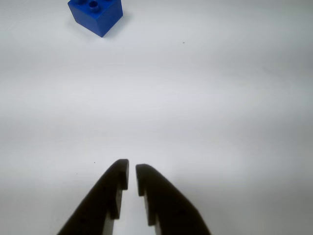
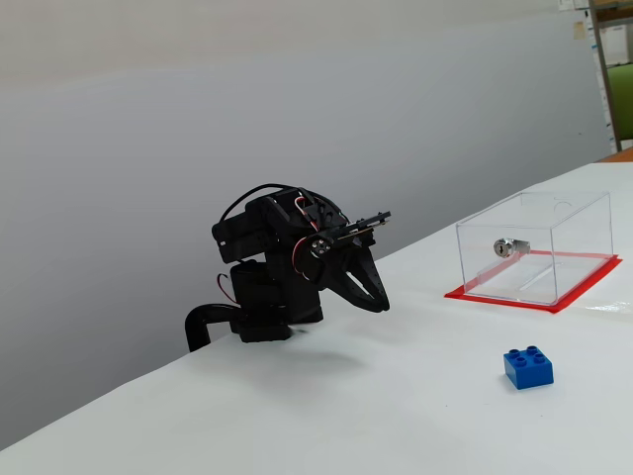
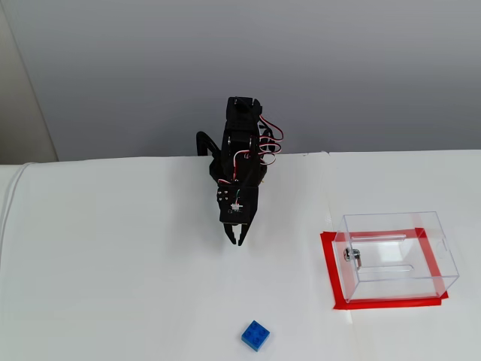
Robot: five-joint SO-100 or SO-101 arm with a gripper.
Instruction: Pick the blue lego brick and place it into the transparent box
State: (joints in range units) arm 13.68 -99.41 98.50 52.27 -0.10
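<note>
One arm (image 3: 239, 162), one brick (image 3: 255, 335), one box (image 3: 396, 256), all on one white table (image 3: 113, 263); nothing else lies on the surface.

The box is clear plastic, rectangular, standing on a red base rim; through its walls nothing shows inside except the small silver lock piece (image 3: 353, 256) fixed in one wall; in a fixed view the lock (image 2: 508, 246) sits on the box's left face.

The brick (image 2: 527, 367) is bright blue, glossy, blocky, with round studs on top; it rests flat on the table, outside the box (image 2: 535, 249) and well apart from it; in a fixed view it lies nearer the camera than the box and to its left; in the wrist view the brick (image 1: 96, 15) sits at the far upper left, well ahead of the fingertips.

The arm is black, folded low, with red and white wires at its back; the gripper (image 3: 238, 237) points down toward the table, grasping nothing; in the wrist view the two dark, curved fingers (image 1: 159, 196) stand nearly clenched, with only a thin slit between the tips of the gripper (image 1: 132, 169); the table is smooth and matte.
</note>
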